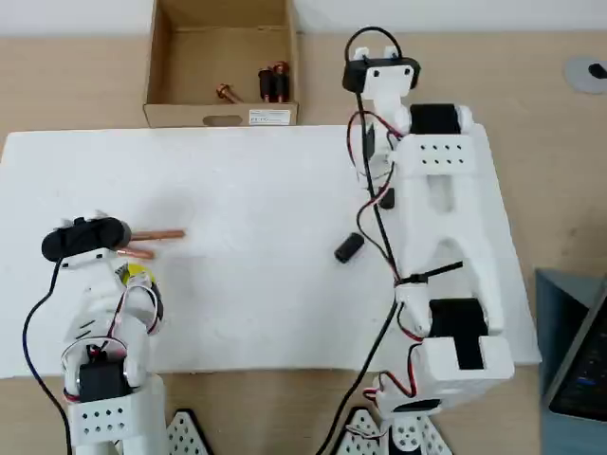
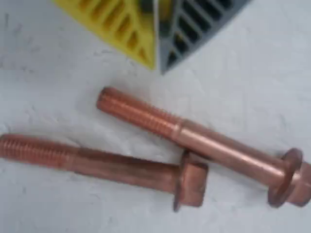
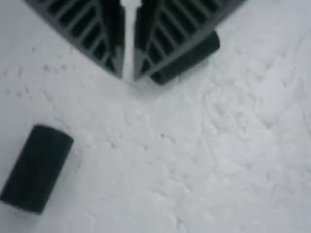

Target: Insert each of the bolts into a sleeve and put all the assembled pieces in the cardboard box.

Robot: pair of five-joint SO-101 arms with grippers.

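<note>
Where the left arm stands at the lower left of the high view, two copper bolts are seen on the white pad (image 1: 256, 303), projecting to the right from beneath the wrist. In the left wrist view the left end effector (image 2: 158, 65) is shown with its yellow and grey fingers brought together on nothing, held just short of the first bolt (image 2: 194, 138) without touching it. The second bolt (image 2: 107, 165) lies alongside, its flanged head resting against the shank of the first. Both are smooth along the shank, threaded toward the tip and finished with a hexagonal flanged head.

In the right wrist view the right end effector (image 3: 127, 74) is seen almost closed, with only a thin slit left between the dark fingers. The near sleeve (image 3: 187, 58), a short black cylinder, lies on the pad just beside one finger and is partly hidden by it. The far sleeve (image 3: 36, 170) lies well apart.

At the upper middle of the high view the cardboard box (image 1: 156, 66) stands on the wooden counter (image 1: 76, 85), and what appear to be assembled pieces (image 1: 273, 83) lie inside it.
</note>
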